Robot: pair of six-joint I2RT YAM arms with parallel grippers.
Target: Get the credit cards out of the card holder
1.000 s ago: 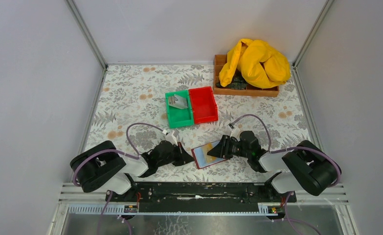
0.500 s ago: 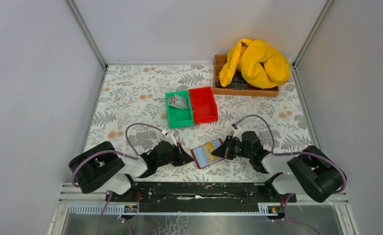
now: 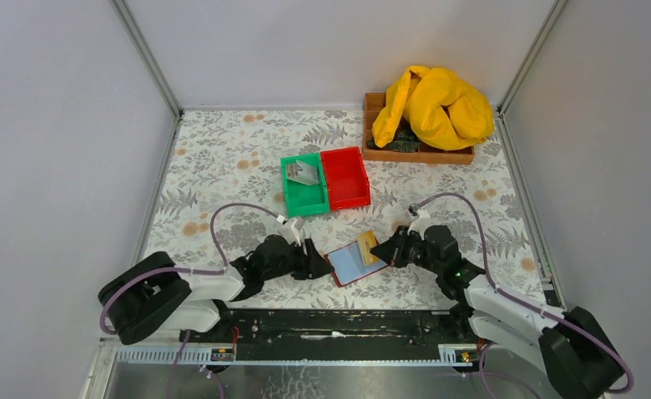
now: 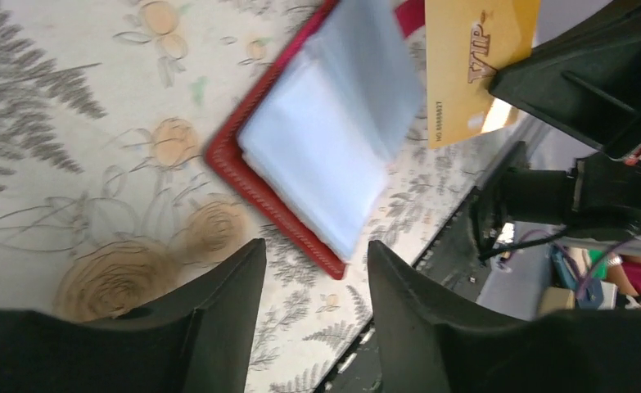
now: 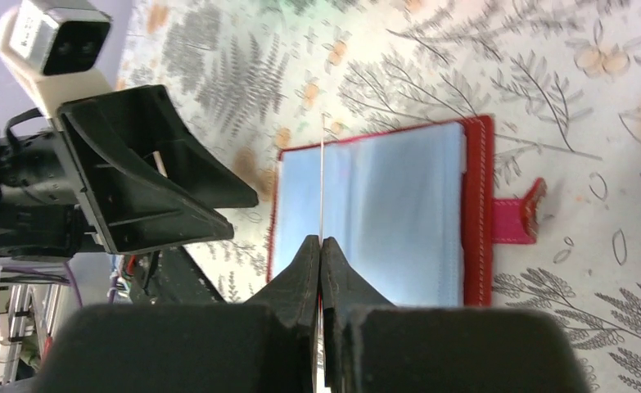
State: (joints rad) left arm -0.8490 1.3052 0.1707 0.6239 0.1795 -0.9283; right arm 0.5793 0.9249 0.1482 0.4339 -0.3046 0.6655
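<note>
My right claw [image 3: 379,249] is pressed together on a thin tan-gold plastic card [image 4: 472,65] marked "VIP", which the right wrist view shows edge-on as a pale line rising from between the pads. A second ago that card lay flat across the open face of the flat dark red card holder with the grey-blue inner sleeves [image 3: 348,268], with the claw over it. Half a second ago it was already sliding toward the right edge. Now it stands lifted at the holder's far right corner, and my right arm has swung its elbow outward to draw it there. From the left wrist view the card looks clear of the sleeves, though I cannot be sure its lowest corner is free. The holder itself lies open on the floral-patterned table [image 3: 222,158] between the two claws and has barely shifted. My left claw [image 4: 315,250] is spread wide with nothing between its fingers, low at the holder's left corner and just beside it. I judge this card as good as extracted. The green plastic bin [image 3: 303,199] already holds a grey card [image 3: 305,173], so that is probably where it goes.
</note>
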